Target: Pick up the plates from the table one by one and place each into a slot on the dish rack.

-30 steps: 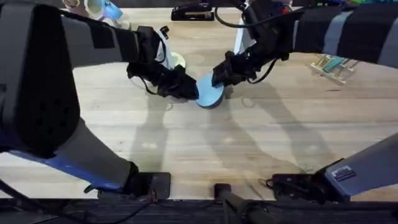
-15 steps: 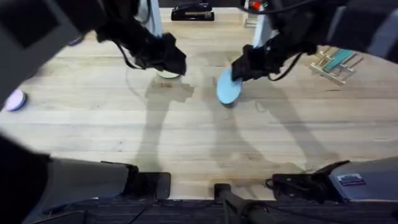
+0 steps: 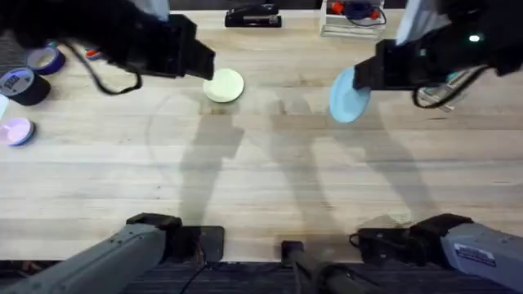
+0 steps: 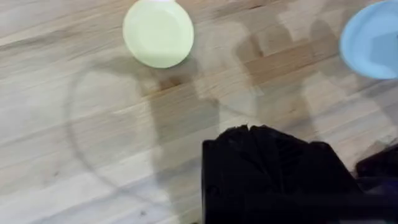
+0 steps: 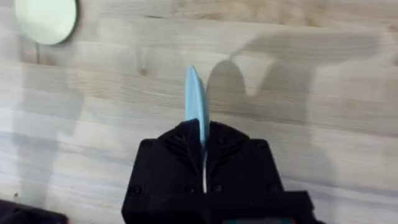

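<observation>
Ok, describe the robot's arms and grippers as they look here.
Both arms are black and bulky with loose black cables. Grey base links sit at the bottom; the right one carries a white label. The left gripper and right gripper are black, with ribbed faces.

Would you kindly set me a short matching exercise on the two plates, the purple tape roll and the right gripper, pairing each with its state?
Things:
1. cream plate
2. blue plate
3. right gripper
4. purple tape roll

States:
A. gripped edge-on, off the table
B. lying flat on the table
C. near the table's left edge
D. shut on a plate

Pairs: 1-B, 2-A, 3-D, 4-C
</observation>
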